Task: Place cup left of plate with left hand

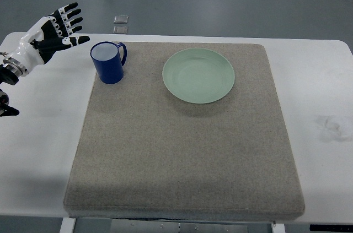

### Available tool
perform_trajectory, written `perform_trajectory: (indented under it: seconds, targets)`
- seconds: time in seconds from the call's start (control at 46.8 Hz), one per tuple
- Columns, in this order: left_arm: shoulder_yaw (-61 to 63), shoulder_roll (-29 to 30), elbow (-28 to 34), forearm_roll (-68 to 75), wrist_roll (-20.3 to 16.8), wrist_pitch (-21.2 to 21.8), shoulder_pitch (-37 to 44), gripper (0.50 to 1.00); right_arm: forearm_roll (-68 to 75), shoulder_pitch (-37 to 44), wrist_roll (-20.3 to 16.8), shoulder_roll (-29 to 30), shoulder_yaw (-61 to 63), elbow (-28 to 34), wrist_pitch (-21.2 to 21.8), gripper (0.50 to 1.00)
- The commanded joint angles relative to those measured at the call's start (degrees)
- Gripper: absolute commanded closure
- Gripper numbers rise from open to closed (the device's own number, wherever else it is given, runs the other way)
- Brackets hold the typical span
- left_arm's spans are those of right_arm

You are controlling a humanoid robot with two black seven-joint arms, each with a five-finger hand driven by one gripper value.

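1. Fingers (pixel 70 19) of the left hand (pixel 55 32) are spread apart and hold nothing; the hand hangs in the upper left of the frame, its arm entering from the left edge.
2. Between the hand and the blue cup (pixel 108 62) there is a clear gap, with no contact between them.
3. That cup stands upright on the upper left corner of the grey mat (pixel 182 150), handle turned toward the upper right, its inside looking empty.
4. To its right in the frame lies the pale green plate (pixel 198 75), flat on the same mat, apart from the cup with a strip of mat between them.
5. Under the mat is the white bench (pixel 325 79), bare except for a faint smudge near the right edge of the frame.
6. Judged from this layout, the cup already sits left of the plate, upright and released, so the placing itself looks done.
7. What appears left is only for the left hand to clear away from the work area.
8. No right hand shows anywhere in the frame.
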Motion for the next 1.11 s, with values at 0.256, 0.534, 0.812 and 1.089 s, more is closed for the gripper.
perform_trajectory:
  seconds: [0.256,0.534,0.812,1.089]
  targets:
    - [0.0,3.4,7.5,-18.9,10.3,-12.3,-5.6,0.501,0.0,0.0,0.0,0.0,0.0,0.0,0.0,0.568]
    - [0.2,3.4,11.5,-36.0,26.9,-12.3,-9.3,0.501,0.0,0.0,0.0,0.0,0.0,0.0,0.0,0.568]
    - [0.2,2.4,12.6,-42.6,36.5,-12.3,-11.1,0.501,0.0,0.0,0.0,0.0,0.0,0.0,0.0,0.568]
    - [-0.1,1.8,12.6,-44.1,36.6,-12.3,-11.6,0.501,0.0,0.0,0.0,0.0,0.0,0.0,0.0,0.568]
